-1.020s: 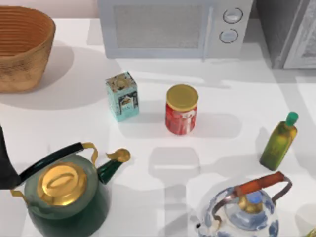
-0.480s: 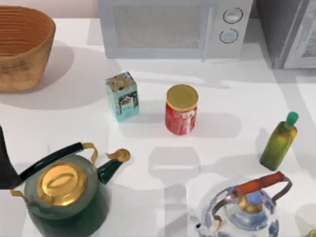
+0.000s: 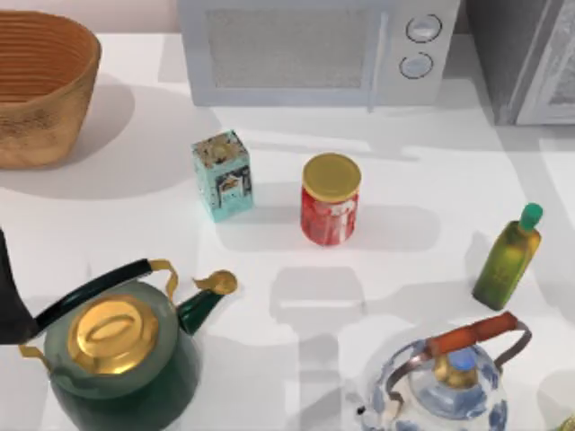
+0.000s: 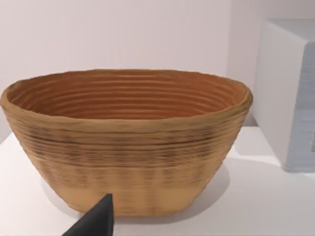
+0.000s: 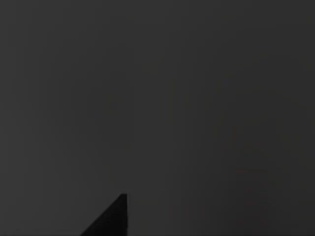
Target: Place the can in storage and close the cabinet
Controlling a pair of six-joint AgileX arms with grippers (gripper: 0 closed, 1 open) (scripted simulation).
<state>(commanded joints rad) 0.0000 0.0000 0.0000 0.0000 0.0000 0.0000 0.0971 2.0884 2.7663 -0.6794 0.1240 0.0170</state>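
Can point(image 3: 331, 199) stands upright at table centre, unmoved over the last second; cabinet point(image 3: 532, 58) sits at 2 o'clock from it. Nothing has shifted, so the pickup is not begun. Gripper openings: cannot tell. Right wrist view dark.

The red can point(image 3: 330, 212) with a gold lid is standing upright in the middle of the table. The dark grey speckled cabinet point(image 3: 508, 49) is sitting at the far right corner, its pale door point(image 3: 555, 76) swinging open.
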